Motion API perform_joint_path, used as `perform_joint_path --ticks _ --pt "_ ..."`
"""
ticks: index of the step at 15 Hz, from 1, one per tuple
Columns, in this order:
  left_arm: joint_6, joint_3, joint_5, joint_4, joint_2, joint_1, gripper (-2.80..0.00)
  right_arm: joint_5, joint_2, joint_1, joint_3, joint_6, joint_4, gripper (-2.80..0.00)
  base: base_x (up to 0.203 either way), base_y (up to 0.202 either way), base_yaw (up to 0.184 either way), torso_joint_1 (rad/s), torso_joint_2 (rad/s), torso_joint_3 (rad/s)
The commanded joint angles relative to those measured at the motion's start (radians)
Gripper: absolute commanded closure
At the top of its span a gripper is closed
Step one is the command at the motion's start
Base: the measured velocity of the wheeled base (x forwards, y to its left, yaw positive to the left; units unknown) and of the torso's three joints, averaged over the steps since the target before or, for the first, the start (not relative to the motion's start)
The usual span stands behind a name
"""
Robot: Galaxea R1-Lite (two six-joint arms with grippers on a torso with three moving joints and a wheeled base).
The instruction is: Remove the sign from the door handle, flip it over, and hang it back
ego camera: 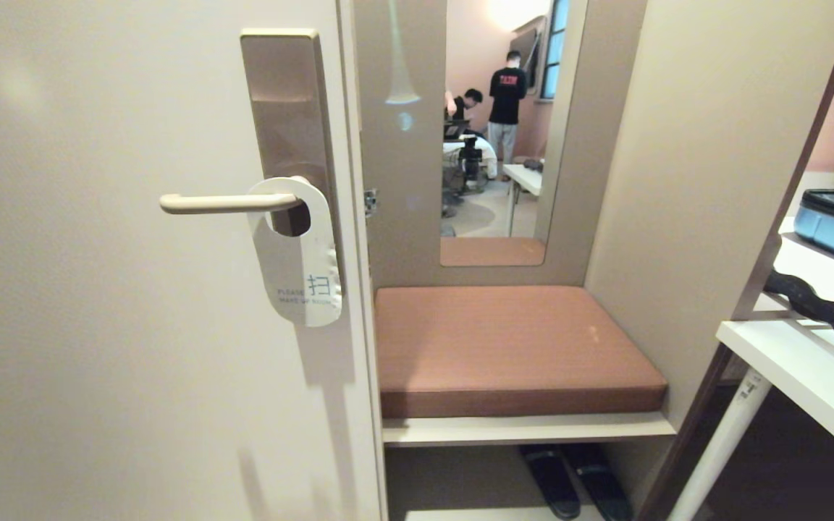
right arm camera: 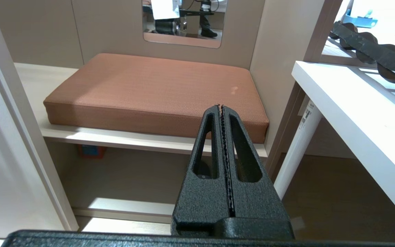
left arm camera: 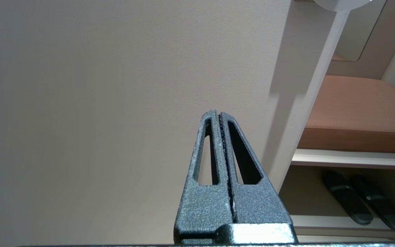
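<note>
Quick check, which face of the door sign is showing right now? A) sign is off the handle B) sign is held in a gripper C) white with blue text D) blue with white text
C: the sign hangs on the door handle with its white face and blue text outward, and no gripper is near it in the head view.

Right gripper [right arm camera: 220, 107], fingers pressed together and empty, hangs before the brown cushion [right arm camera: 156, 91]. Cushion lies on a pale bench shelf [right arm camera: 115, 137]. Mirror [right arm camera: 183, 22] on the wall behind the cushion. White table [right arm camera: 355, 113] just beside the cushion; a black wavy strip [right arm camera: 372, 51] lies on it.
</note>
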Motion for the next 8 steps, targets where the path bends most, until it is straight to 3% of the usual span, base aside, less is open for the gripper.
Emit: perform_joint_path --ticks 1,8 --pt "-0.001 0.0 0.001 0.0 0.0 0.001 0.0 0.001 0.001 0.0 0.0 -0.002 0.0 0.0 0.0 0.0 0.0 0.0 0.0 0.0" --pt "-0.001 0.0 0.001 -0.001 0.0 0.0 0.0 0.0 0.001 0.002 0.0 0.006 0.0 0.0 0.0 0.0 0.0 0.0 0.0 0.0"
